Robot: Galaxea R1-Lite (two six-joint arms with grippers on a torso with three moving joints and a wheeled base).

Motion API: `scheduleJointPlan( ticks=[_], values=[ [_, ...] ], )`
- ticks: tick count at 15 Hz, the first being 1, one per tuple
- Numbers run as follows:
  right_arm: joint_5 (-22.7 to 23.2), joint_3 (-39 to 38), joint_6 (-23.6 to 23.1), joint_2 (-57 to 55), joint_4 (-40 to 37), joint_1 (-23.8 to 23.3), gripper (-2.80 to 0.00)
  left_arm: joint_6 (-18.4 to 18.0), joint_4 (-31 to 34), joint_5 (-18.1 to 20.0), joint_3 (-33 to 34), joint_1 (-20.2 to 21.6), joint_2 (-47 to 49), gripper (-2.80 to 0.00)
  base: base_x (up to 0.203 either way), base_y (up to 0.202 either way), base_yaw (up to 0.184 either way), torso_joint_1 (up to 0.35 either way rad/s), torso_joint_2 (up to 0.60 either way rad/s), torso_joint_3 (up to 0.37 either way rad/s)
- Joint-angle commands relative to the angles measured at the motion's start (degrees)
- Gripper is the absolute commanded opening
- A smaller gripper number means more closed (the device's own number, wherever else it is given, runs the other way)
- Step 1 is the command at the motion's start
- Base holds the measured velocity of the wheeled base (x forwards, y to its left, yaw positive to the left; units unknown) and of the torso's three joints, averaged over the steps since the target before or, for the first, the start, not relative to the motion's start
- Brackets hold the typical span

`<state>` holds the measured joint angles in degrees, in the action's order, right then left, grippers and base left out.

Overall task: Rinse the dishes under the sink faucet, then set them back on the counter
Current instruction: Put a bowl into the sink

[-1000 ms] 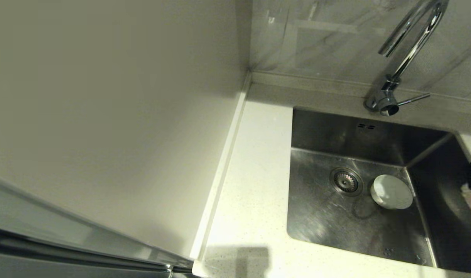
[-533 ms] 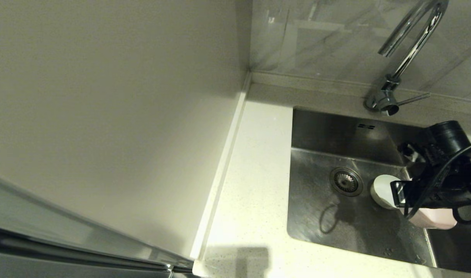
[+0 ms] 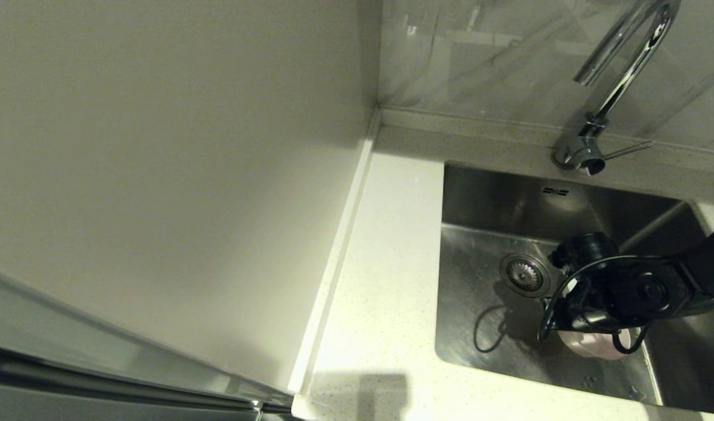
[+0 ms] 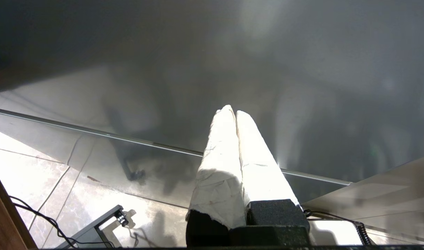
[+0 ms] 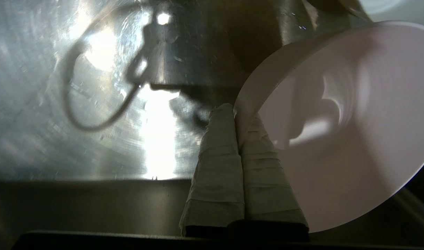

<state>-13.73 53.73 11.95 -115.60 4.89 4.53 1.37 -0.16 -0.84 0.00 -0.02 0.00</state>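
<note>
Tabletop (image 3: 386, 280): surrounds the sink.
Sink (image 3: 485, 327): right arm inside, beside the drain.
Right hand (image 5: 237, 114): clamped on the pink bowl (image 5: 343, 132) rim, bowl tilted low over the sink floor.
Left hand (image 4: 235, 113): closed, empty, parked off the tabletop.

Head view is pretty dim with a yellowish tint; the brightest patch is on the counter (image 3: 386, 304), while the sink (image 3: 491, 327) floor carries a looping cable shadow and the faucet (image 3: 620, 70) throws sharp chrome highlights. Right wrist view has harsh glare streaking down the steel, and the pink bowl (image 5: 340, 132) is soft and out of focus up close. Left wrist view is murky grey up top, with its taped fingers (image 4: 229, 166) blown out white.
</note>
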Motion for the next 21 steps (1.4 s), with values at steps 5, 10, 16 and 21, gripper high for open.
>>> scheduleJointPlan(
  ticks=[5,10,16,21],
  values=[
    [-0.1,3.5,0.1,-9.6,0.4,-0.9,-2.80,0.0,0.0,0.0,0.0,0.0,-0.3,-2.80,0.000,0.000,0.000,0.000,0.00,0.000],
    [-0.1,6.2,-0.1,-12.1,0.3,-3.1,-2.80,0.0,0.0,0.0,0.0,0.0,-0.2,-2.80,0.000,0.000,0.000,0.000,0.00,0.000],
    [-0.2,6.5,-0.4,-12.8,0.7,-3.7,-2.80,0.0,0.0,0.0,0.0,0.0,-0.2,-2.80,0.000,0.000,0.000,0.000,0.00,0.000],
    [-0.1,4.3,-0.2,-8.2,0.6,-3.7,0.00,0.0,0.0,0.0,0.0,-0.1,-0.2,-2.80,0.000,0.000,0.000,0.000,0.00,0.000]
  ],
)
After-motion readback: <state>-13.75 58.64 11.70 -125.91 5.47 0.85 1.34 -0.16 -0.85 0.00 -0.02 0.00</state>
